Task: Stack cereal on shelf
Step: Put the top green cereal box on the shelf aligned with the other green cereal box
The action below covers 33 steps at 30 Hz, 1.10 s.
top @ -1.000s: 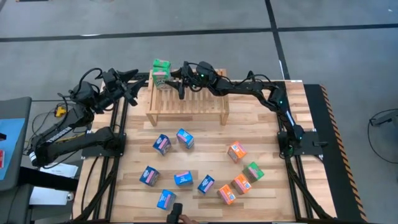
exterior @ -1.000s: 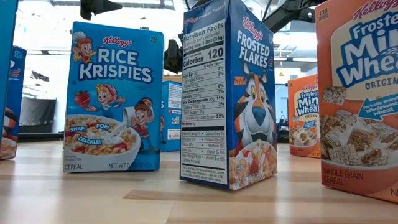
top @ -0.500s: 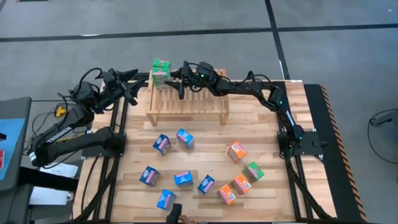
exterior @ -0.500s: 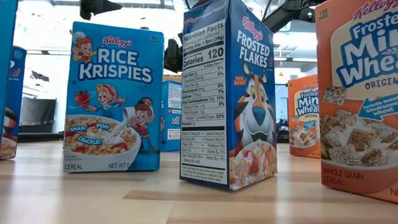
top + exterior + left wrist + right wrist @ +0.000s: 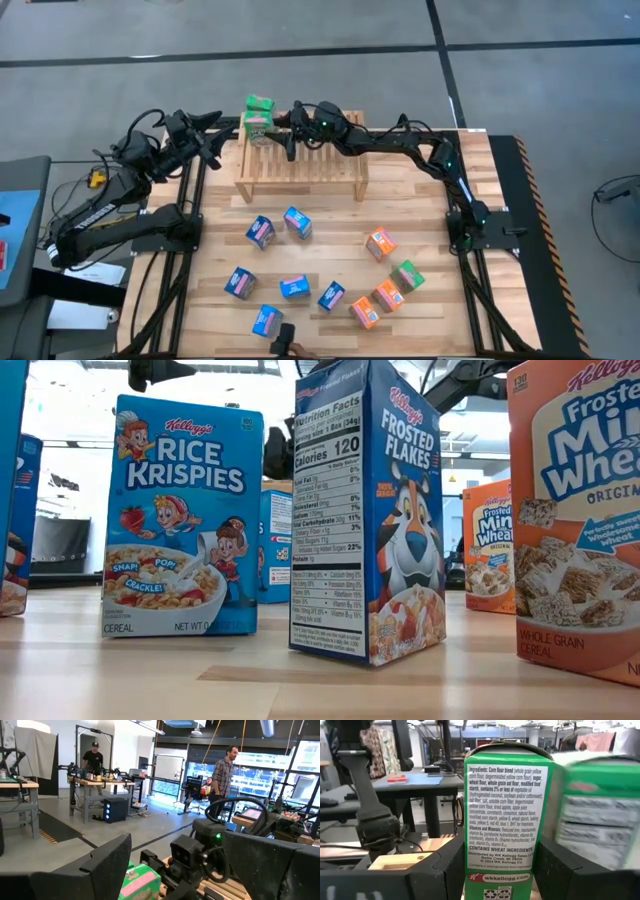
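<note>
I have the right gripper (image 5: 283,133) out over the far left corner of the shelf (image 5: 300,165), and in the right wrist view its fingers (image 5: 442,872) sit either side of a green cereal box (image 5: 509,805), close enough that I read them as grasping it, though I cannot see the contact faces themselves. From above, that green box (image 5: 259,124) stands upright at the shelf's corner with a second green box (image 5: 261,103) just behind it, so I judge I am in the placing step, with the box set down or nearly so. The next move calls for letting go cleanly and backing the arm away along the slats without nudging either green box, since both stand right at the shelf's far edge and a sideways brush could tip one off. The left gripper (image 5: 212,150) waits just beside the shelf's left leg with its fingers spread and nothing between them; it crowds that corner, so I would withdraw toward the right. The rest of the slatted top is bare. The blue boxes (image 5: 260,232) and orange boxes (image 5: 379,243) stand scattered on the table (image 5: 420,215) nearer me, well apart from the shelf.
</note>
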Available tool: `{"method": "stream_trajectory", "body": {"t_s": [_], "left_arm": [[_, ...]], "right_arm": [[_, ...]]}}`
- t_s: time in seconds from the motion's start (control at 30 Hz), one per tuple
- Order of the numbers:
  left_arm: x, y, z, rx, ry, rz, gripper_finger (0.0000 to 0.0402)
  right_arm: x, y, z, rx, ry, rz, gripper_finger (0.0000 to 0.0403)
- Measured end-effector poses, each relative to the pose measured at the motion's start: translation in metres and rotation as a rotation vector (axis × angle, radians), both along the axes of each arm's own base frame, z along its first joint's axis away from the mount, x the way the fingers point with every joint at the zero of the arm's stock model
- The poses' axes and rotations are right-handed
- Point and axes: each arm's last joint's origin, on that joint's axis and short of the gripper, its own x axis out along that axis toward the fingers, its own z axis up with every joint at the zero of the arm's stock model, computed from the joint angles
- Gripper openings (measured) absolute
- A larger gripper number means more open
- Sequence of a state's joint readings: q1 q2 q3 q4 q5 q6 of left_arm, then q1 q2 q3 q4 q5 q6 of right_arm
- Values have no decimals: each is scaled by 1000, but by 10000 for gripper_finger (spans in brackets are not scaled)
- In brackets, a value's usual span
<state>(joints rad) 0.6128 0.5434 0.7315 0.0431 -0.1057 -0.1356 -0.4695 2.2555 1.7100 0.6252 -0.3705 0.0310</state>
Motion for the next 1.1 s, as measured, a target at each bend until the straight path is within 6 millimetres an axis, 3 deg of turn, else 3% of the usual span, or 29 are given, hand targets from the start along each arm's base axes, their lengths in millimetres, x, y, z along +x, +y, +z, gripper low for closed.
{"method": "stream_trajectory", "body": {"t_s": [0.9, 1.1], "left_arm": [[0, 0, 0, 7, 7, 2, 302], [0, 0, 0, 7, 7, 2, 302]], "right_arm": [[1, -1, -8, 46, 62, 13, 238], [1, -1, -15, 65, 93, 12, 268]]}}
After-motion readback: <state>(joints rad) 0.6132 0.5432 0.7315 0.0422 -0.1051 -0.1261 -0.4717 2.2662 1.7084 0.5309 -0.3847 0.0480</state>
